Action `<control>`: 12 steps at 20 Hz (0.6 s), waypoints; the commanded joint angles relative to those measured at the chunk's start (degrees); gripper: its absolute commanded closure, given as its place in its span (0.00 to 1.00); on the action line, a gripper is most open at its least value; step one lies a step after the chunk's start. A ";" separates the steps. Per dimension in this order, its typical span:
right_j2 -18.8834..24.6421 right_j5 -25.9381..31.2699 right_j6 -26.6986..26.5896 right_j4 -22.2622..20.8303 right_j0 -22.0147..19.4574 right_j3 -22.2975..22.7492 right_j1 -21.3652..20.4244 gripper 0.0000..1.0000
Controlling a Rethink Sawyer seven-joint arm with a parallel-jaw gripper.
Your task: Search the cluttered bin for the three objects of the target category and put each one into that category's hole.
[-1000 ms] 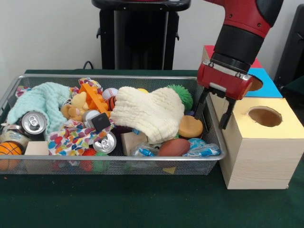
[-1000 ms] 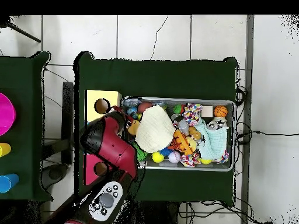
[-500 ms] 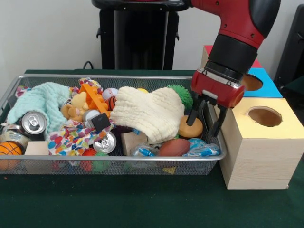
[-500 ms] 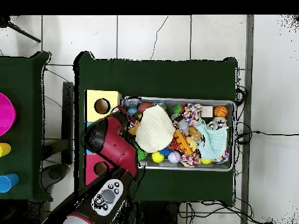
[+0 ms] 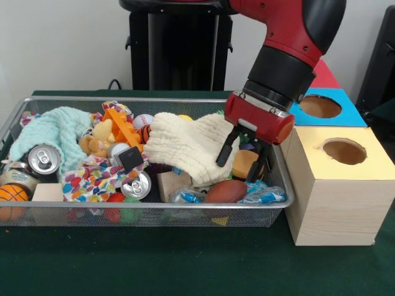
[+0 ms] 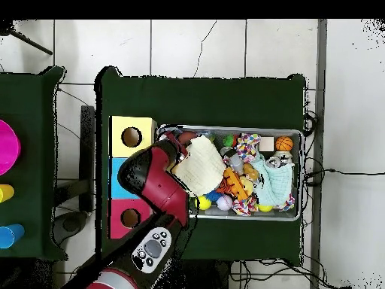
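While the arm reaches down into the wire bin (image 5: 148, 213) from above, the gripper (image 5: 239, 161) hangs with its fingers spread wide, one finger against the edge of the cream cloth (image 5: 185, 145) and the other beside the round tan toy bun. That cloth is the bin's landmark: it drapes over much of the middle and hides what lies under it. Just below its edge sit a brown football (image 5: 225, 191), a wooden block (image 5: 171, 184) and crinkled blue wrappers (image 5: 262, 191). Left of the cloth lie a soda can (image 5: 136, 185), a patterned rag (image 5: 92, 179), an orange toy (image 5: 120, 126), a baseball (image 5: 142, 121) and a mint towel (image 5: 49, 132). Right of the bin stands the yellow box (image 5: 336, 185) with its round hole, a blue box (image 5: 321, 111) behind it.

From overhead, the arm (image 6: 154, 188) covers the bin's end nearest the boxes, meeting the cloth (image 6: 199, 165). A basketball (image 6: 283, 143) rests in the bin's far corner from the cloth. On the green surface (image 6: 203, 98), the yellow box (image 6: 131, 135) adjoins the bin.
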 commanded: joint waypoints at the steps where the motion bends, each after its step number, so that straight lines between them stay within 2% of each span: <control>1: 9.12 -3.12 17.32 2.17 -2.13 -2.65 1.05 0.00; 8: 13.58 -4.90 18.72 -0.35 -4.63 -2.43 -1.18 0.00; 12: 13.32 -4.57 17.23 1.27 -4.23 -3.32 -0.80 0.00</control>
